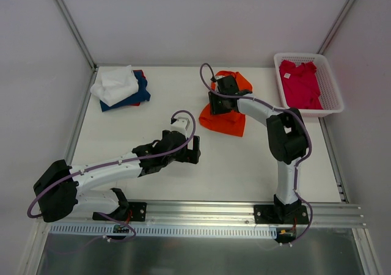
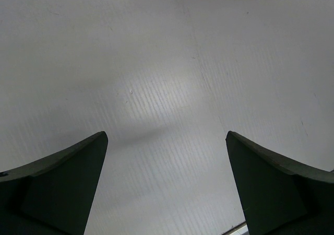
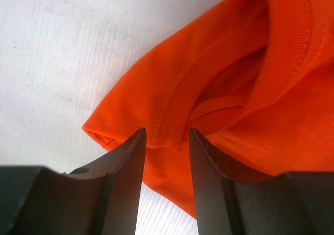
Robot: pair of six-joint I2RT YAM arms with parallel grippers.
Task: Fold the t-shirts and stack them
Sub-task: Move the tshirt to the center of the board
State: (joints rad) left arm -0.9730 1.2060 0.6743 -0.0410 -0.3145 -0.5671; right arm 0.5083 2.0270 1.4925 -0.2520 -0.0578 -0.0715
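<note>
At the upper left of the top view sits the stack, a white t-shirt (image 1: pixel 115 84) on a navy t-shirt (image 1: pixel 139 95). It is loosely squared, so another shirt set on it off-centre could slide it apart. Right of that, low in the middle, the left gripper (image 1: pixel 194 150) hovers over bare table (image 1: pixel 244 165) with its fingers wide apart and nothing between them. It is too far from the cloth to pin it if it shifts. In the upper middle lies the orange t-shirt (image 1: pixel 225 119), bunched rather than flat. The right gripper (image 1: pixel 215 101) is down on it, fingers a little apart and straddling a stitched edge near the collar, apparently not pressing it. Closing here would likely catch one layer only, so a lift could unroll the fold or drag the whole heap sideways. At the upper right, the crimson t-shirt (image 1: pixel 299 82) waits in the basket (image 1: pixel 335 104), which a wide swing could knock.
</note>
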